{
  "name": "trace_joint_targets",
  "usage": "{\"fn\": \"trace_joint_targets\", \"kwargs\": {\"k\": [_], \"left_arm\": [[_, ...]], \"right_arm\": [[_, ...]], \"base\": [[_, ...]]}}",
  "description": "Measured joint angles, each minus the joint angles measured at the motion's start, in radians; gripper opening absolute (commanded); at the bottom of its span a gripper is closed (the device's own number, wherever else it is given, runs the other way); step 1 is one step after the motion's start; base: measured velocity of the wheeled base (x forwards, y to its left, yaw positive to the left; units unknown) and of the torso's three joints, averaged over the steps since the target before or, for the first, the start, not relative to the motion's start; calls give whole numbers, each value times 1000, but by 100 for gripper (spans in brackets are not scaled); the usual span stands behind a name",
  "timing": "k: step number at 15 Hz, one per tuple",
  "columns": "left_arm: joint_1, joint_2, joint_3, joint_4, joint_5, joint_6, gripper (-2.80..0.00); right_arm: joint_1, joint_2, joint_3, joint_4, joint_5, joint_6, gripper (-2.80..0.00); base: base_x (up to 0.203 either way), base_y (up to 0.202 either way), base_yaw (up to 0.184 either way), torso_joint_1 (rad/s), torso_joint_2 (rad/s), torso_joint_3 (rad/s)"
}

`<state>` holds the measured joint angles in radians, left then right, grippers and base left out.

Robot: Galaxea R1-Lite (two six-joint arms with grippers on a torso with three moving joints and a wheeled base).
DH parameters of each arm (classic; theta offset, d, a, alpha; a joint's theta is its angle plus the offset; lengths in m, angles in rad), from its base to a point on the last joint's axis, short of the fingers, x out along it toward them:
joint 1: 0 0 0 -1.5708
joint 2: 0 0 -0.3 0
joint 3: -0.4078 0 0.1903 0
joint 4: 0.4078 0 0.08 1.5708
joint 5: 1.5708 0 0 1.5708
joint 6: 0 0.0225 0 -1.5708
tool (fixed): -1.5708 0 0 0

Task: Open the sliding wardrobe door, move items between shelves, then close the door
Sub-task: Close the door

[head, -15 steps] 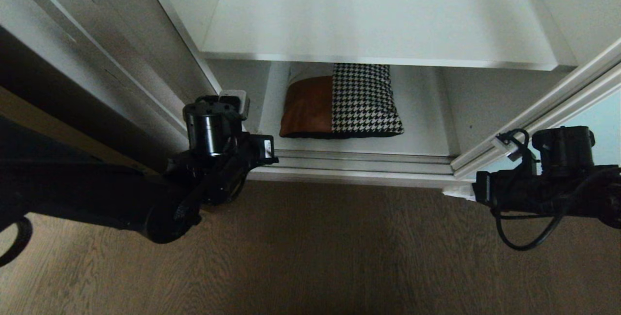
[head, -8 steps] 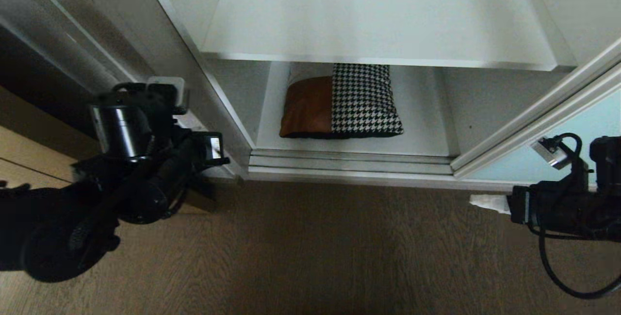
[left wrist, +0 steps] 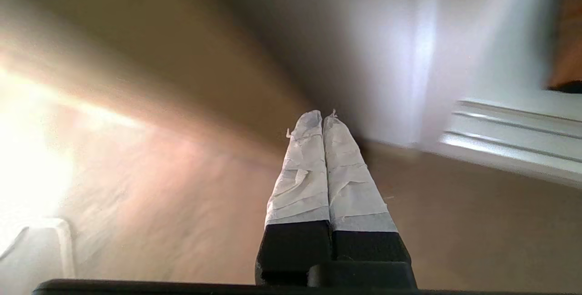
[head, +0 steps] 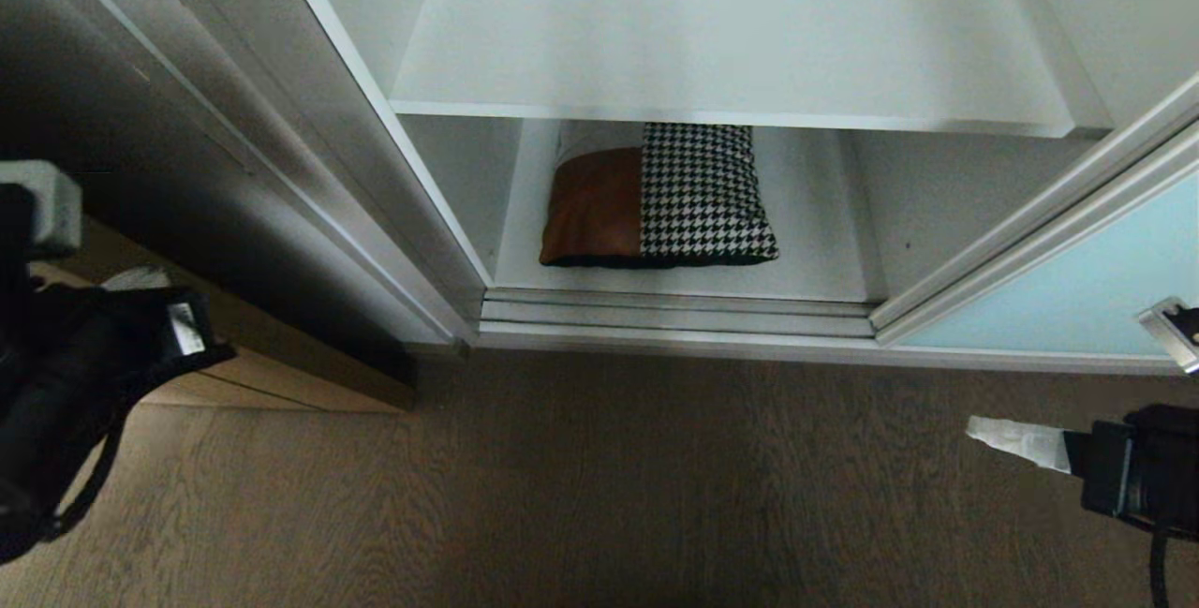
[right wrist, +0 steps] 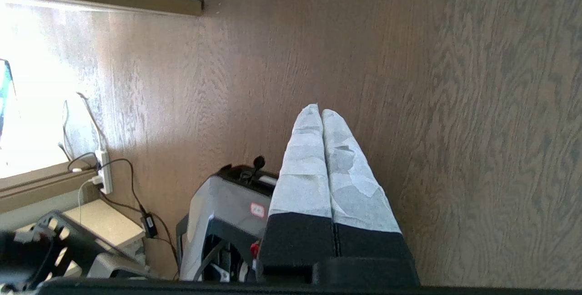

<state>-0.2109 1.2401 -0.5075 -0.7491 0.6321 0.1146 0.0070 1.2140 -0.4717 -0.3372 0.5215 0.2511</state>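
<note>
Houndstooth-and-leather cushion (head: 658, 198) sits half hidden under the white shelf (head: 731, 37) at twelve o'clock, both taped grippers (left wrist: 322, 120) (right wrist: 320, 113) pressed together.

White lower shelf (head: 815, 280) bearing a tan-and-houndstooth cushion (head: 656, 200), bare upper shelf (head: 731, 37), wood floor (head: 599, 477)

Cushion (head: 656, 196) tan-brown leather plus black-and-white houndstooth, black edge. Shelves (head: 731, 37) white. Sliding wardrobe door (head: 1058, 299) pale blue-green, silver-white frame. Floor (head: 599, 486) brown woodgrain. Gripper fingers (right wrist: 313, 167) white-taped.
</note>
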Motion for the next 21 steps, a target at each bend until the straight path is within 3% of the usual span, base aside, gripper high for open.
{"fn": "trace_joint_targets", "kwargs": {"k": [6,12,16,18,21], "left_arm": [[108,-345,254,25,26,6,-280],[199,-742,428,173,3,12,-280],[226,-982,497,424,-117,-20,-280],[229,-1051,504,539,-238,-12,-280],[229,-1142,505,623,-433,-23,-280]], "right_arm": [[5,-155,49,93,10,-4,-280],[27,-236,47,103,17,-5,-280],[30,-250,52,139,92,-6,-280],[33,-244,56,139,111,-6,-280],[34,-240,60,138,119,-6,-280]], "base": [[0,0,0,0,0,0],[0,0,0,0,0,0],[0,0,0,0,0,0],[0,0,0,0,0,0],[0,0,0,0,0,0]]}}
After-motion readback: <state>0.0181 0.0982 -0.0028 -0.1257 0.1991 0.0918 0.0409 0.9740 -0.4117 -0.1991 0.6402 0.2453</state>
